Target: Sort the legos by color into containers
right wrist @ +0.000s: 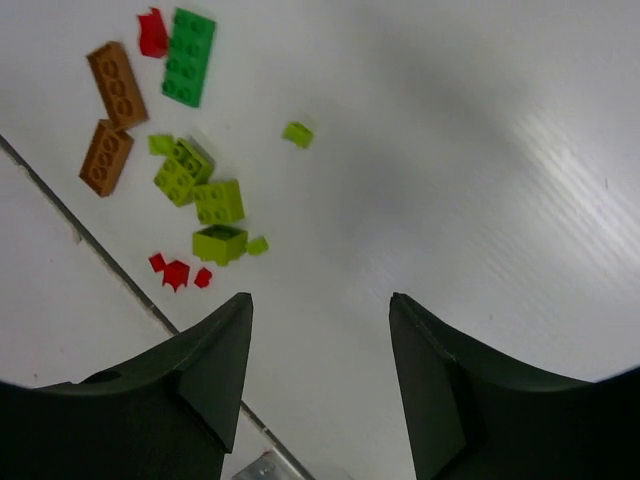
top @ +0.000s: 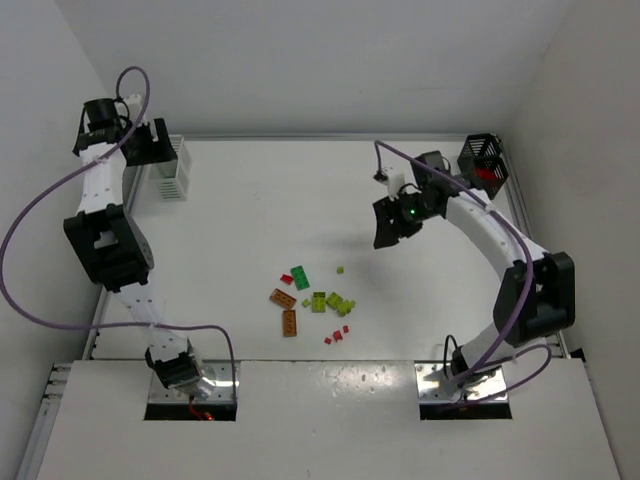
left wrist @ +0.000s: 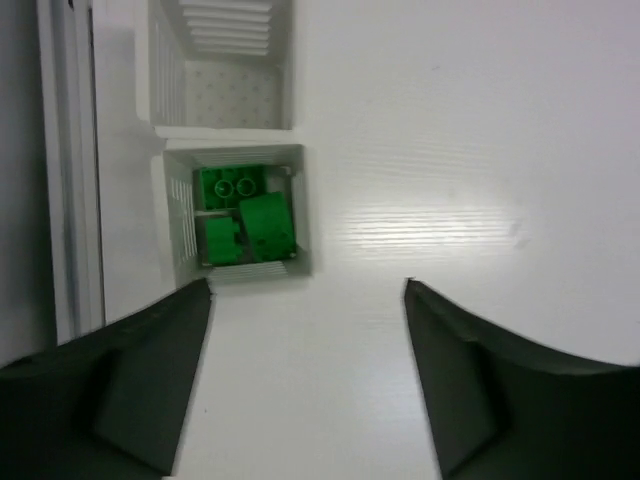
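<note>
Loose legos (top: 312,300) lie mid-table: orange (right wrist: 117,85), dark green (right wrist: 188,57), lime (right wrist: 200,190) and small red (right wrist: 177,272) bricks. At the far left stands a white slatted container (left wrist: 305,215) with dark green bricks (left wrist: 247,222) in it. My left gripper (left wrist: 307,285) hangs open just short of it, nothing between its fingers. The black container (top: 482,162) at the far right shows red inside. Above bare table to the right of the pile, my right gripper (right wrist: 320,300) is open and empty.
A second white slatted bin (left wrist: 220,70) adjoins the first on its far side and looks empty. A seam (right wrist: 60,205) crosses the table near the bricks. Walls close in on the left, back and right.
</note>
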